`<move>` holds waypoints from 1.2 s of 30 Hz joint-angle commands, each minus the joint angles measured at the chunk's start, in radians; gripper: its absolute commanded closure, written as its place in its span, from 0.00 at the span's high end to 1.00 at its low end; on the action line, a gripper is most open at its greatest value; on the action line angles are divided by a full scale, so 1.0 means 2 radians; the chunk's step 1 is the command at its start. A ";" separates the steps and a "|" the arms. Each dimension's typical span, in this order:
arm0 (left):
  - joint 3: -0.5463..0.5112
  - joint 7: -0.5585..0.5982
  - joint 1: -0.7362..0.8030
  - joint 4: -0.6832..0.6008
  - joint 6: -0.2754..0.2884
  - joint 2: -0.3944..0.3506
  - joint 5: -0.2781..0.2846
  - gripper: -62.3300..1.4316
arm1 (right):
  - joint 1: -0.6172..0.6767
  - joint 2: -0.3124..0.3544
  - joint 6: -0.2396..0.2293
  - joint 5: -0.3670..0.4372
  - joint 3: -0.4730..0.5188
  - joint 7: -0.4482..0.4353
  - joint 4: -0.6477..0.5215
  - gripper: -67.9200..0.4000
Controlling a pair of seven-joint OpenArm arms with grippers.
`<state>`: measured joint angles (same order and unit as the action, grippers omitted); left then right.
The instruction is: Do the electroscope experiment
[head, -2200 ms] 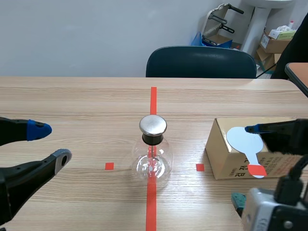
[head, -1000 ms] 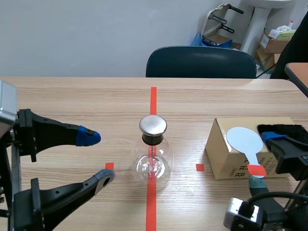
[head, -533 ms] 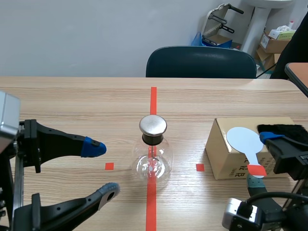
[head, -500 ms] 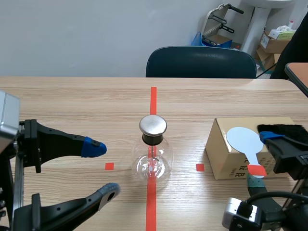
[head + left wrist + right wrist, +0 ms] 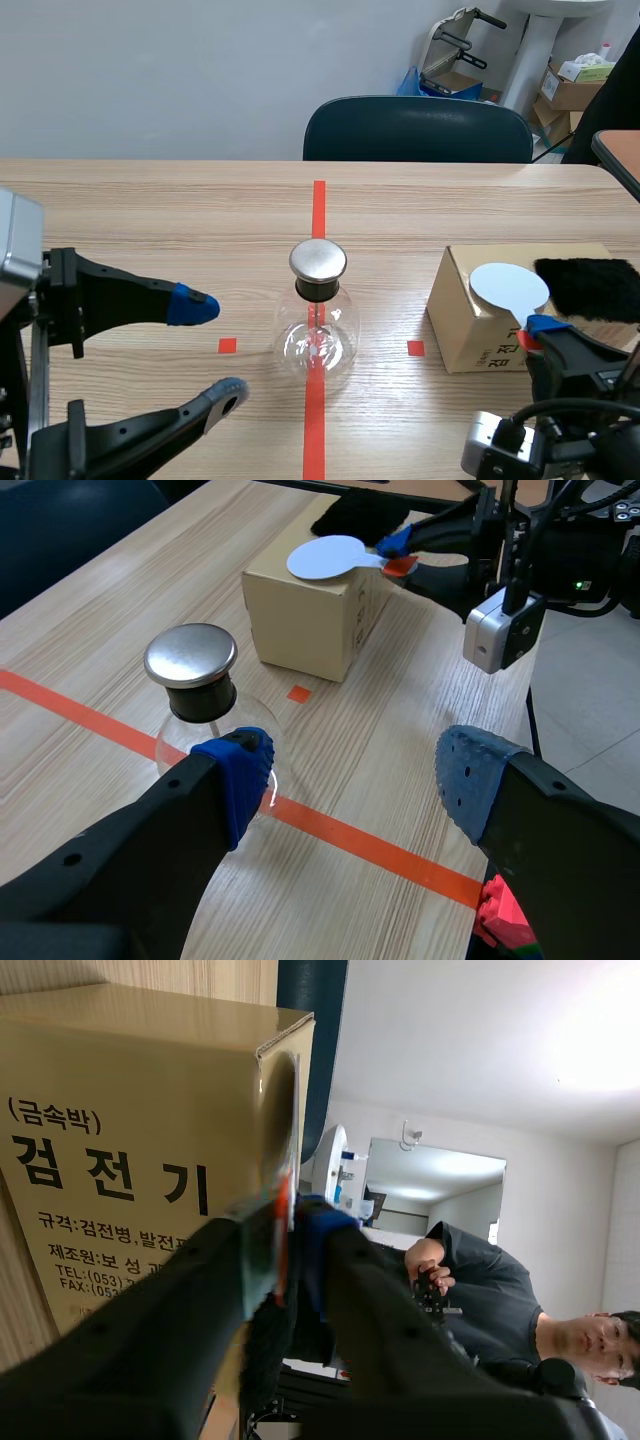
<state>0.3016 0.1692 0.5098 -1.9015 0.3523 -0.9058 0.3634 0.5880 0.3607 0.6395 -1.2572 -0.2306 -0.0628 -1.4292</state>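
Metal-capped glass flask (image 5: 318, 338) stands upright — white paddle (image 5: 508, 288) lies atop the cardboard box (image 5: 468, 332).

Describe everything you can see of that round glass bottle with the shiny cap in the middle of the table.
The electroscope is a clear, round-bellied glass flask with a short neck ringed in black, topped by a flat, shiny metal disc. Something thin hangs inside from the neck, too small to make out. It stands upright on the wooden table, right on the long orange-red tape line. Nothing touches it: the open left gripper is beside it, apart.
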 commanded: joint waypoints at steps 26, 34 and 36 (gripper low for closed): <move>0.002 -0.046 0.002 -0.003 0.001 0.000 0.005 0.61 | -0.003 0.008 0.000 0.000 0.001 -0.002 -0.004 0.02; 0.002 -0.040 0.001 -0.003 0.001 0.000 0.005 0.61 | -0.003 0.008 0.000 0.000 0.001 -0.002 -0.004 0.02; 0.002 -0.040 0.001 -0.003 0.000 0.000 0.005 0.61 | -0.003 0.008 0.000 0.000 0.001 -0.002 -0.004 0.02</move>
<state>0.3016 0.0792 0.5098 -1.9015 0.3523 -0.9058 0.3641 0.5880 0.3607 0.6289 -1.2572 -0.2306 -0.0685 -1.4292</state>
